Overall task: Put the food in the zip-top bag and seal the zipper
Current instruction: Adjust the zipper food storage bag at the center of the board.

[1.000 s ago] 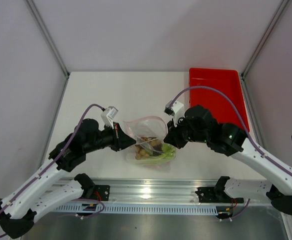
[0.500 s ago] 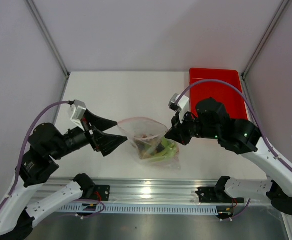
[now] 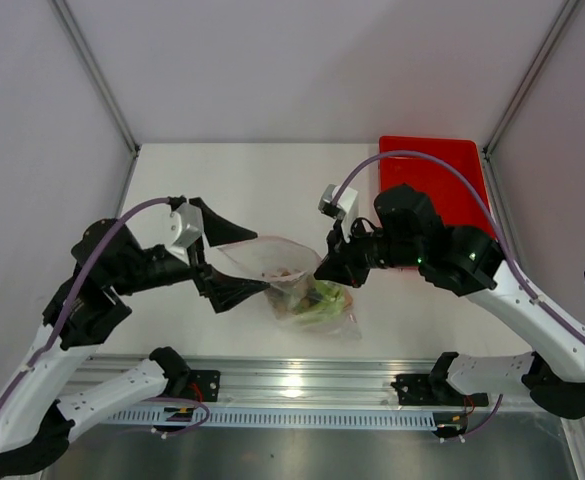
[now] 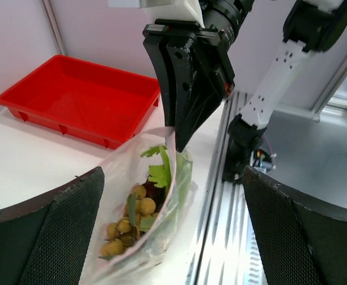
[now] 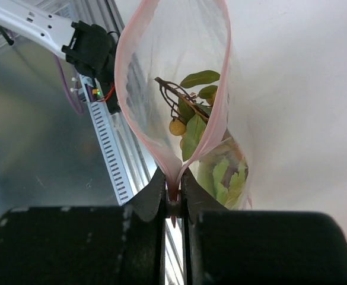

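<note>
From above, the left pincer (image 3: 244,262) is gaping wide at the left end of the zip-top bag (image 3: 284,256), which is hanging above the table (image 3: 222,180); at the left wrist, longans (image 4: 124,228) are lying inside it; at the right wrist, the right pincer (image 5: 173,191) is pinching its zipper (image 5: 116,62)

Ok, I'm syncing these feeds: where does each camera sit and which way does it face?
Top external: above and behind, facing down on the table; both arms show.
Left wrist: on the left arm, looking between the open left fingers at the right fingers pinching the zip-top bag.
Right wrist: looks along the shut right fingers into the bag's mouth.
Shared: all show the bag with food inside.
</note>
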Robot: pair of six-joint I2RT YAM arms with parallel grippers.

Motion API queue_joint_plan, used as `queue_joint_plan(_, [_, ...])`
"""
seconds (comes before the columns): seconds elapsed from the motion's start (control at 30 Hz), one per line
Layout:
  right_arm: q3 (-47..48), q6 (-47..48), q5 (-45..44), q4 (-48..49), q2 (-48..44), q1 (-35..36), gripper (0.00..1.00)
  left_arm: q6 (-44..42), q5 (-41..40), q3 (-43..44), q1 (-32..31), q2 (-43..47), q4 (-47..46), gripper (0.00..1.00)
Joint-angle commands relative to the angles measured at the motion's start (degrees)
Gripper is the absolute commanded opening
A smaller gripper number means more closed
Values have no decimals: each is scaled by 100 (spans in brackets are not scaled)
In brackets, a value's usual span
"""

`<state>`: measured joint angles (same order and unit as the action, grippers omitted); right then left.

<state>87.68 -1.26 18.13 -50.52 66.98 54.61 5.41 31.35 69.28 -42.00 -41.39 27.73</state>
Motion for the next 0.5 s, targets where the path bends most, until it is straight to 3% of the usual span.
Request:
queue_joint_plan(0.0, [320,91,489,271,78,-3,0,-1041,512,585,-37,-483,303,100])
queue_joint_plan(0.17, [337,292,683,87,236,-3,0,-1656,424,579,-72,-730,383,99])
queue_joint_plan(0.47, [557,398,867,-194,333,23,0,-2359,1100,745,-89,-1258,75,99])
